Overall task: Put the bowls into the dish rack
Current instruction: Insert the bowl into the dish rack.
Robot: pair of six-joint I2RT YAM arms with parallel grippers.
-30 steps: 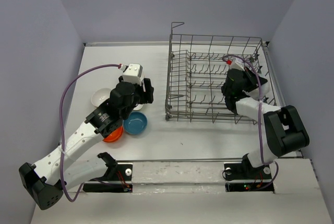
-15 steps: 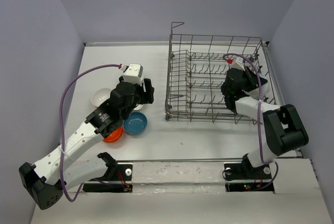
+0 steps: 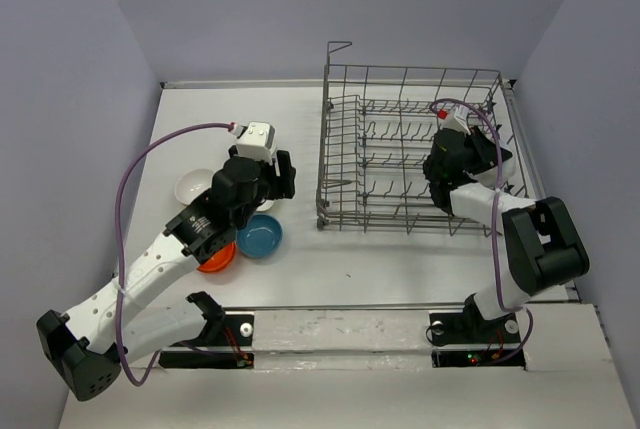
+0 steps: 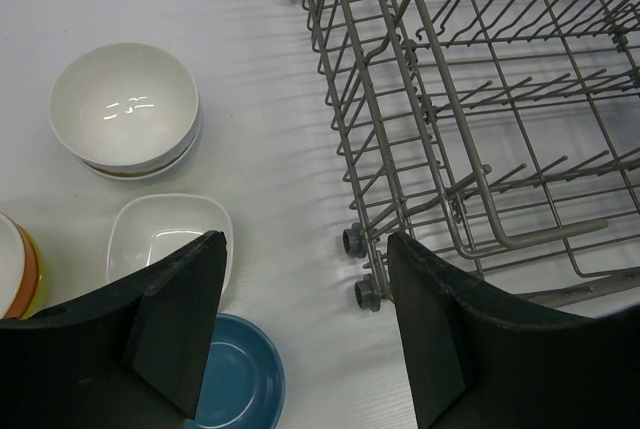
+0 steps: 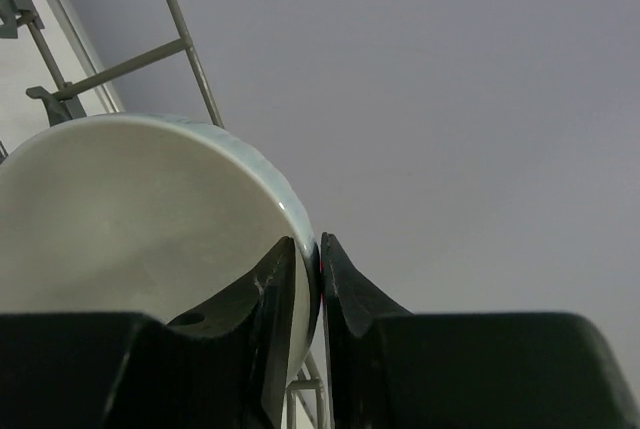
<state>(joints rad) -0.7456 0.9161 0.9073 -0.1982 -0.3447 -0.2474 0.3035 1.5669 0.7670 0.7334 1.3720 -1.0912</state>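
The grey wire dish rack fills the right half of the table. My right gripper is inside the dish rack, starting to open around the rim of a round white bowl that stands on edge, one finger inside it and one outside. My left gripper hangs open and empty above the table, between the rack's wheel and the loose bowls: a round white bowl stacked on another, a squarish white one, a blue one and an orange-red one at the frame's edge.
The loose bowls cluster left of the rack under my left arm, with the white stack, the blue bowl and the orange-red bowl. A raised handle marks the rack's far left corner. Grey walls close in the table.
My right gripper has started to open. The left arm and the loose bowls have not moved.
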